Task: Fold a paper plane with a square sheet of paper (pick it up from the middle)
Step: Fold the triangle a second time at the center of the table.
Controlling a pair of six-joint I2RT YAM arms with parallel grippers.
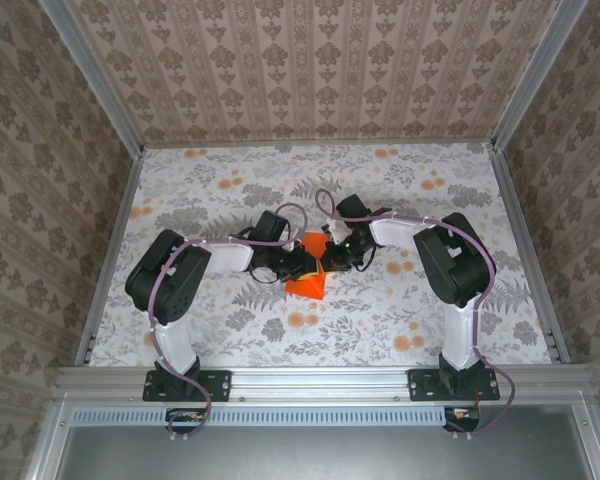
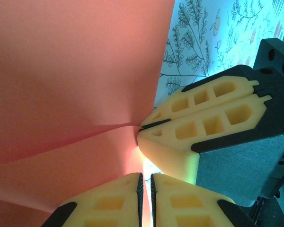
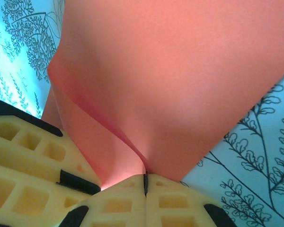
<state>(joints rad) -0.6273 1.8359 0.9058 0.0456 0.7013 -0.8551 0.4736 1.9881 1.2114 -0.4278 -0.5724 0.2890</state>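
- Now, you have the square sheet of paper (image 1: 307, 282) at the middle of the flowered tablecloth (image 1: 400, 310), between the 2 arms in the top view.
- It is plain, vivid orange, far brighter than the pale flowers printed around it, and you can see no marking on its surface.
- From above it reads as a small bent wedge rather than a flat square. A bright lower flap points toward the near edge of the table, and a darker, shaded part rises behind it between the grippers.
- Your left gripper (image 1: 302, 262) reaches in from the left and your right gripper (image 1: 330, 258) from the right, and their tips meet just beside each other over the sheet.
- In the left wrist view, the left gripper (image 2: 146, 198) has its yellow fingers (image 2: 109, 205) slightly apart, with only a thin slit between the black pads. The square sheet of paper (image 2: 75, 71) is not clamped in that slit.
- In that same view the right gripper (image 2: 149, 126) comes in from the right, jaws together on the sheet. A sharp crease fans out from its tip across the orange surface.
- In the right wrist view, the right gripper (image 3: 145, 187) is closed on the square sheet of paper (image 3: 180, 71), which gathers into a narrow fold at the pinch and spreads wide above it.
- The left gripper (image 3: 92, 184) sits against it on the left, beside the gathered fold.
- You cannot tell from these views whether the lower flap touches the cloth.
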